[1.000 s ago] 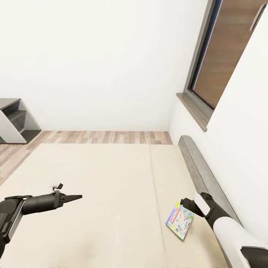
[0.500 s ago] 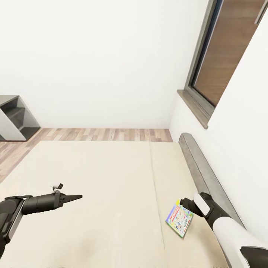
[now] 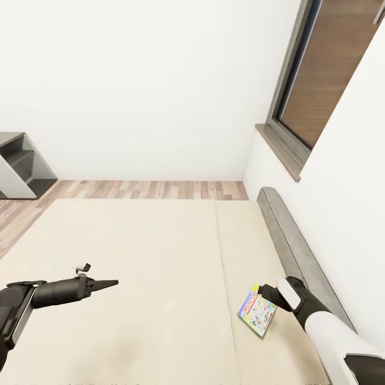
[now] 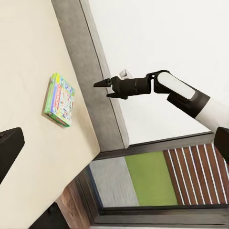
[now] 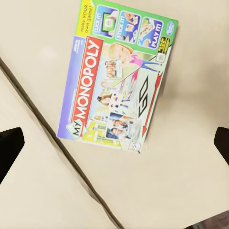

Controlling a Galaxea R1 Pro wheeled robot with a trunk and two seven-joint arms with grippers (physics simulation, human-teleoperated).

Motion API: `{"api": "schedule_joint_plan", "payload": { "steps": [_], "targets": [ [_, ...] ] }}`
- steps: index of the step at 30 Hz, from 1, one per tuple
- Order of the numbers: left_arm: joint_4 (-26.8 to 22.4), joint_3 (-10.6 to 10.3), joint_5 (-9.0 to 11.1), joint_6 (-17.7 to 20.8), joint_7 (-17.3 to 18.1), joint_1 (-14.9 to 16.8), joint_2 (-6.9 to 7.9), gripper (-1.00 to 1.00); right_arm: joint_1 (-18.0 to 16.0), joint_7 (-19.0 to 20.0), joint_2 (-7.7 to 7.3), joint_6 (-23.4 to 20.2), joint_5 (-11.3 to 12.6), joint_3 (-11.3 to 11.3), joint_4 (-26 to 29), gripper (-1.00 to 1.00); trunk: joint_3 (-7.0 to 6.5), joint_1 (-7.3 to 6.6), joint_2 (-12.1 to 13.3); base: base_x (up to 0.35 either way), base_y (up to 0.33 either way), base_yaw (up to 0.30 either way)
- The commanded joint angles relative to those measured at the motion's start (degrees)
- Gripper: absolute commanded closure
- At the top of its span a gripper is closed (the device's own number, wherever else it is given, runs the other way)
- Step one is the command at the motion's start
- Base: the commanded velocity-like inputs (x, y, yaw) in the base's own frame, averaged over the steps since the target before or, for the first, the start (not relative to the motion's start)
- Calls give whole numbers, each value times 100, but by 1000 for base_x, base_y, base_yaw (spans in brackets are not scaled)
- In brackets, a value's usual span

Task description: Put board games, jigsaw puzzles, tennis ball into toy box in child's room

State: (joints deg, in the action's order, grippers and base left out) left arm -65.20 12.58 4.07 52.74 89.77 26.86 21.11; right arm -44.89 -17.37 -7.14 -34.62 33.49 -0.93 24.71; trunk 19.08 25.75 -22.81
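Head view: right fingers [image 3: 263, 291] hidden behind their wrist above the Monopoly box [image 3: 257, 317]; left fingers [image 3: 109, 283] narrow.

A plain white wall [image 3: 133, 80] runs across the far side, bare from top to bottom. At its foot lies a strip of wood-plank floor [image 3: 144, 189], brown and grey boards running along the wall's base. To the left along that wall, on the floor, stands a grey shelf unit [image 3: 21, 166] with a slanted white side panel and dark open compartments. Where the far wall meets the right-hand wall sits a tall dark-framed window [image 3: 326, 80], brown slats showing behind its glass, a grey sill [image 3: 283, 152] jutting beneath it. Seen from the other side, the window's lower pane [image 4: 148, 183] shows green.
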Motion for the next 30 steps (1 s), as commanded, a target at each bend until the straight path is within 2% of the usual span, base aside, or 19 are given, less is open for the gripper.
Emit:
{"api": "schedule_joint_plan", "payload": {
  "steps": [1, 22, 30],
  "targets": [
    [-1, -1, -2, 61, 23, 3, 1, -100, -2, -48, 1, -19, 52, -10, 13, -100, 18, 3, -11, 0, 0, 0],
    [-1, 4, -1, 61, 23, 5, 6, -100, -6, -48, -1, -19, 87, -13, 25, -100, 59, 3, -11, 0, 0, 0],
    [-1, 2, 4, 61, 23, 3, 7, -100, -17, -54, -46, -19, 96, -21, 25, -100, 59, 3, -11, 0, 0, 0]
  ]
}}
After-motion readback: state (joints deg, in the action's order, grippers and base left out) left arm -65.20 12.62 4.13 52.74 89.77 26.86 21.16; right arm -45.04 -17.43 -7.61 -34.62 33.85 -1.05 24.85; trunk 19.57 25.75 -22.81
